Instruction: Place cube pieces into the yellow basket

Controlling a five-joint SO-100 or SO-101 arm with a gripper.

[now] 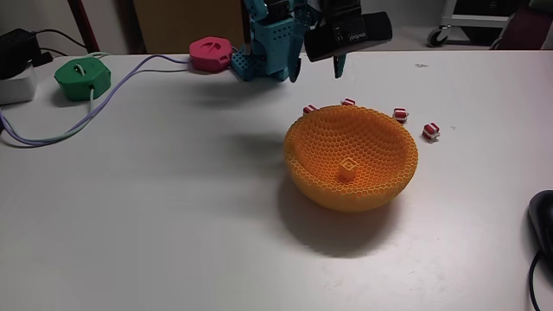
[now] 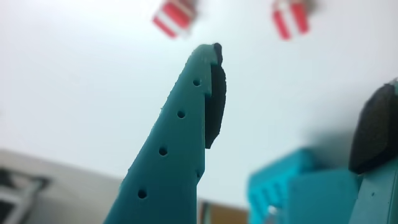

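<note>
The jaws (image 2: 283, 106) are seen spread wide and empty above the table (image 1: 173, 216). Two red-and-white cube pieces (image 2: 176, 17), blurred, probably lie just ahead of them; the yellow cube (image 1: 346, 169) is already inside the yellow basket (image 1: 302, 168).

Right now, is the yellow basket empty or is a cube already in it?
Not empty. One yellow-orange cube sits at the bottom of the yellow basket; four red-and-white cubes lie outside on the table.

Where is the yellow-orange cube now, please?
In the fixed view, the yellow-orange cube lies inside the yellow basket, near its bottom, right of the table's centre.
</note>
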